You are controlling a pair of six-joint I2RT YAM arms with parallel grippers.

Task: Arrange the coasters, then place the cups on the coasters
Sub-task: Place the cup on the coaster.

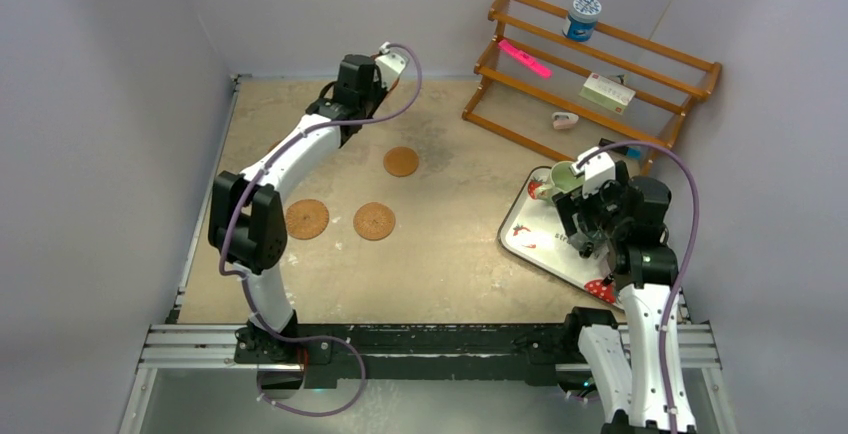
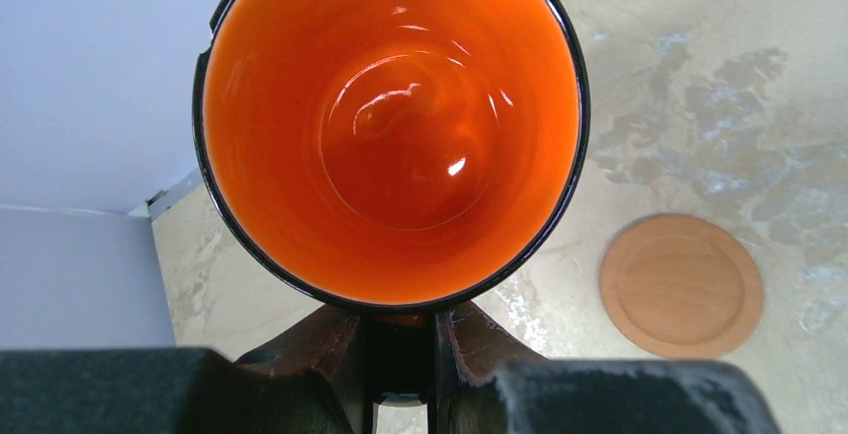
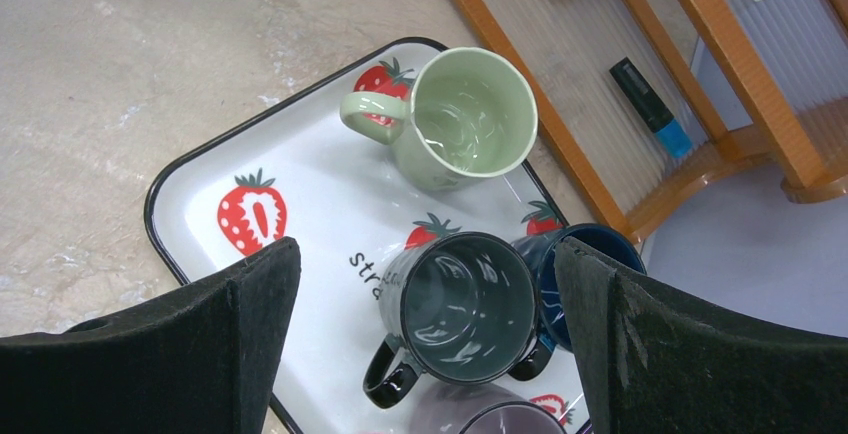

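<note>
My left gripper (image 2: 400, 332) is shut on the handle of the glossy orange cup (image 2: 395, 124), near the back wall (image 1: 385, 66). A darker wooden coaster with a raised rim (image 2: 682, 284) lies on the table to its right. Three coasters show from above: a smooth one (image 1: 401, 161) and two cork-like ones (image 1: 374, 221) (image 1: 306, 219). My right gripper (image 3: 428, 254) is open above the strawberry tray (image 3: 200, 169), straddling the dark grey-teal cup (image 3: 460, 304). The pale green cup (image 3: 470, 119), dark blue cup (image 3: 590, 249) and purple-grey cup (image 3: 500, 419) also stand on the tray.
A wooden rack (image 1: 600, 64) stands at the back right, holding a blue-and-white tub (image 1: 582, 17), a pink item (image 1: 525, 58) and a small box (image 1: 608, 93). Grey walls close in the table on the left, back and right.
</note>
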